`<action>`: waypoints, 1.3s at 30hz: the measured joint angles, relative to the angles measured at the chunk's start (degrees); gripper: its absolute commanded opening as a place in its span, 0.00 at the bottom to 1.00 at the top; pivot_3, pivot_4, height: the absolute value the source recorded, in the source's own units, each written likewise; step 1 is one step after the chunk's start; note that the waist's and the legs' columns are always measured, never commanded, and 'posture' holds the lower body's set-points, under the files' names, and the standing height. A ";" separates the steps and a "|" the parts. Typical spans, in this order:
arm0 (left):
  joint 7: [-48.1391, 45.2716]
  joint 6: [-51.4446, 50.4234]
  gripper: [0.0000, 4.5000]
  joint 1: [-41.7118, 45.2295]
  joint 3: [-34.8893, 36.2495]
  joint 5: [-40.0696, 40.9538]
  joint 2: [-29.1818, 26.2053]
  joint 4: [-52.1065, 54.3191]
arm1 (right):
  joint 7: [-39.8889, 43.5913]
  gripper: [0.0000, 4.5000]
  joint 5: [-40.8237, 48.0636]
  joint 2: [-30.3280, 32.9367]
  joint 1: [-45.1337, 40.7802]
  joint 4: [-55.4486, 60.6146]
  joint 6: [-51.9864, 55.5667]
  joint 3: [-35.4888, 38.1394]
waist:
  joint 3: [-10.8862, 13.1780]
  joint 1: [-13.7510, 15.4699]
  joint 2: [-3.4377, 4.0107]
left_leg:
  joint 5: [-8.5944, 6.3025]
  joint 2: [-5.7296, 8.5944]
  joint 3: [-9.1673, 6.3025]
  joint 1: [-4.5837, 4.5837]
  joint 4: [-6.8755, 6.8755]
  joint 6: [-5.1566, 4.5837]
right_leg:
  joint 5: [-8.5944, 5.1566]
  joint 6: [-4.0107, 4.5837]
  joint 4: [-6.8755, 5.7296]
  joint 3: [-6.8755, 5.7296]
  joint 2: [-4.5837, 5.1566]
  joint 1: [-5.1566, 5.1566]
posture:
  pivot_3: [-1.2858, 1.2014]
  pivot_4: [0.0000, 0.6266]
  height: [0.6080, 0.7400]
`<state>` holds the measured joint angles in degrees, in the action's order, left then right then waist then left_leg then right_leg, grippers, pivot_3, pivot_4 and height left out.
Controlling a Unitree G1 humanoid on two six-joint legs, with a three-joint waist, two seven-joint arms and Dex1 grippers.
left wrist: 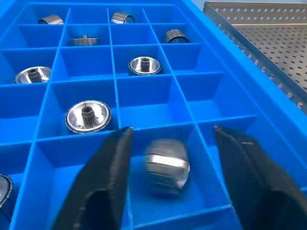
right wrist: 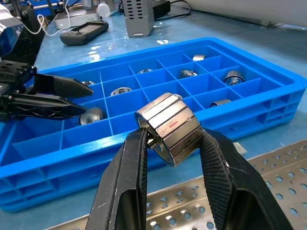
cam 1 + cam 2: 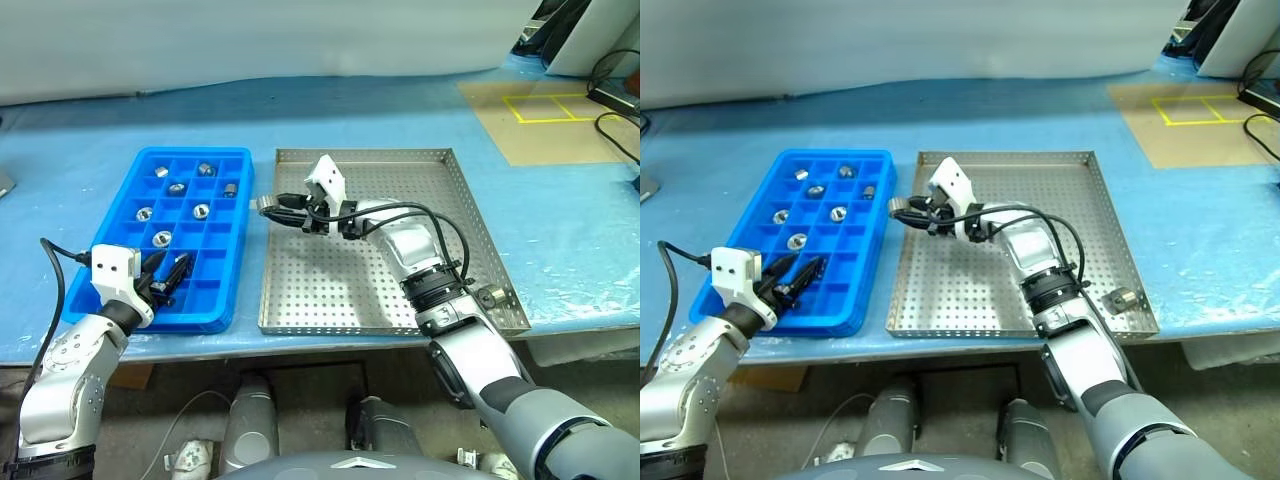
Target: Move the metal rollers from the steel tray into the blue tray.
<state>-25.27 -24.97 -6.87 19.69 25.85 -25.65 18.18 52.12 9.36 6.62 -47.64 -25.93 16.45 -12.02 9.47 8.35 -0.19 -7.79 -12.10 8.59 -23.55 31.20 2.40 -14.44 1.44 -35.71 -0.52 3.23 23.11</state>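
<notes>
Right wrist view | my right gripper [image 2: 168, 143] clamps 1 metal roller [image 2: 169, 128] above the steel tray [image 3: 470, 215] edge | left gripper [image 1: 170, 158] spread wide, a roller [image 1: 165, 166] between its fingers in the blue tray [image 1: 201, 96] | next: carry mine to an empty compartment.

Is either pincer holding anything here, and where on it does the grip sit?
The right pincer clamps a metal roller by its sides. The left pincer stands open around a roller in the blue tray, gripping nothing.

The right gripper [image 3: 272, 205] is holding a metal roller [image 3: 266, 205] beside the blue tray [image 3: 214, 300], while the left gripper [image 3: 172, 273] is hovering, fingers parted, over that tray's near end.
</notes>
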 measured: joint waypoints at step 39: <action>0.83 -4.88 0.78 -13.93 12.56 16.48 -1.42 20.32 | 0.57 0.27 -0.91 -13.94 -11.34 -24.05 -10.71 -0.16 | 0.00 2.45 0.00 | -0.12 -0.38 -0.10 -0.13 0.00 -0.18 | -0.22 0.36 0.08 -0.22 0.05 -0.03 | 0.69 0.24 1.00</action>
<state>-24.45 -29.85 -20.81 32.25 42.33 -27.07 38.50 52.69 8.46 -7.33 -58.98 -49.98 5.74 -12.17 9.47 10.80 -0.20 -7.90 -12.48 8.49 -23.68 31.21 2.23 -14.65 1.80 -35.63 -0.74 3.28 23.08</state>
